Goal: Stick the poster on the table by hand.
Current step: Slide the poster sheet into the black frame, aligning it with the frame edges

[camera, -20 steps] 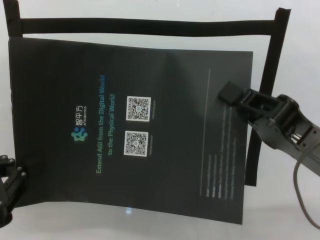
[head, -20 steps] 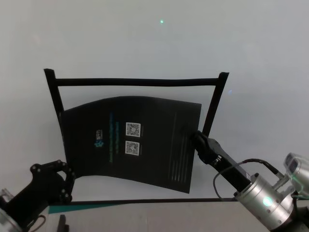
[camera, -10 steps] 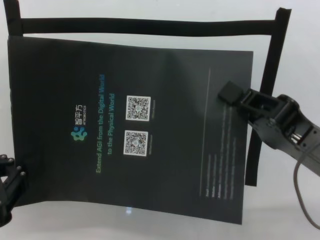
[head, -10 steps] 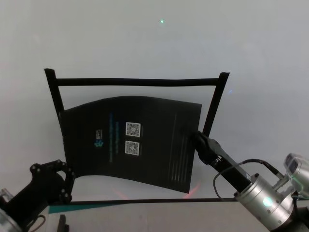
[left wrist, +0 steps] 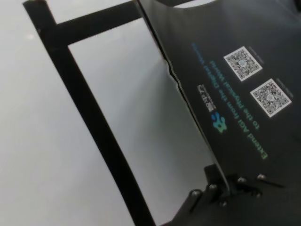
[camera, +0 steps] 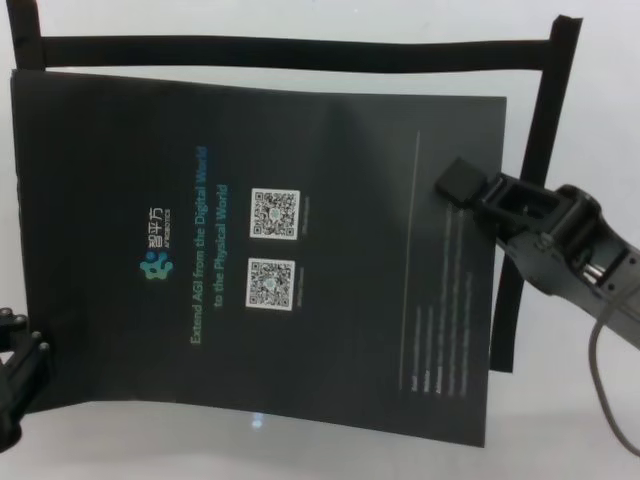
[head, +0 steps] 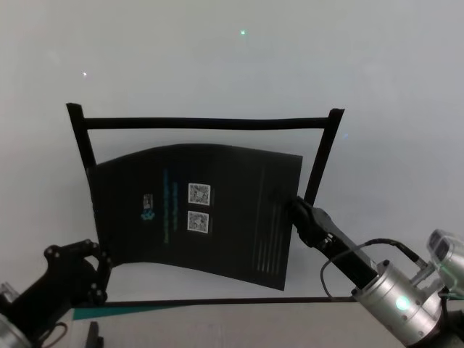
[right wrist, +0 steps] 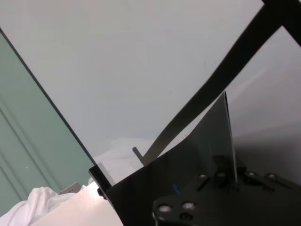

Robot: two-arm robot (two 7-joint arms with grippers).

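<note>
The poster (head: 196,214), a black sheet with teal text and two white QR codes, hangs slightly bowed just over the white table (head: 217,65). My left gripper (head: 100,262) is shut on its near left corner; the left wrist view shows the poster (left wrist: 235,89) edge running into that gripper (left wrist: 221,186). At the sheet's right edge my right gripper (head: 288,206) is clamped shut. The chest view shows the poster (camera: 260,250) flat-on, the right gripper (camera: 462,184) at its right margin, and the left gripper (camera: 18,385) at the lower left.
Narrow black tape strips frame the spot: a far strip (head: 203,123), a left strip (head: 81,141) and a right strip (head: 322,156). The table's near edge (head: 217,301) runs just behind my arms. A cable (head: 362,250) loops off the right wrist.
The poster has shifted a little to the left, carried by both grippers. Both grips are unchanged.
</note>
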